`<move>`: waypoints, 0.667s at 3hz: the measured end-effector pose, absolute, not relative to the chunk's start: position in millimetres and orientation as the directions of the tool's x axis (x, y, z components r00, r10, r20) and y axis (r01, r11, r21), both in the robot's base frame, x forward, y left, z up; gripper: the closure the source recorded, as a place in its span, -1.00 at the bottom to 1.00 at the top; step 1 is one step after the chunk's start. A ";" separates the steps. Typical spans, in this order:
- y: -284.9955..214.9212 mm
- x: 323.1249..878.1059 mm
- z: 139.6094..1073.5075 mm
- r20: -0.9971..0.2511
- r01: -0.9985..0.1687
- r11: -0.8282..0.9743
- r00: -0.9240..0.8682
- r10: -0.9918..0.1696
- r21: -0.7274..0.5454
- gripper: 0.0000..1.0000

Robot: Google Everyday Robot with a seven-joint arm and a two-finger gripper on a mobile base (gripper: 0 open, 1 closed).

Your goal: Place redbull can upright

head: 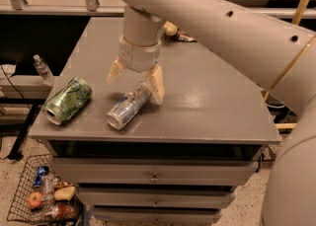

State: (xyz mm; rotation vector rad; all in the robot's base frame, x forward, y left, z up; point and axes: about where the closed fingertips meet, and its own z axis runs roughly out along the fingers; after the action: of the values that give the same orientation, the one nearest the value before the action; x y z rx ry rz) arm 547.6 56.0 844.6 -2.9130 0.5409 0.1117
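Note:
The redbull can (127,106), slim and silver-blue, lies on its side near the front of the grey cabinet top (212,101), its silver end facing front-left. My gripper (136,78) hangs open just above the can's far end. One fingertip (157,86) is right beside the can's far end, the other (114,70) is off to the left. The jaws stand wide apart and hold nothing.
A fatter green-patterned can (67,100) lies on its side at the front left. A small object (177,33) sits at the back behind the arm. A water bottle (43,69) stands left of the cabinet; a wire basket (37,195) of items sits on the floor.

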 end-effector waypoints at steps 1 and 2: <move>51.3 549.8 839.4 -0.136 -0.354 -0.920 0.933 -0.334 -0.171 -0.17; 48.8 550.0 835.6 -0.168 -0.340 -0.922 0.936 -0.311 -0.186 0.30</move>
State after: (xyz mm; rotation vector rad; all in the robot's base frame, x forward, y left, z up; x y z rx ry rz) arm 550.0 48.8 835.6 -2.8793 0.4897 0.1991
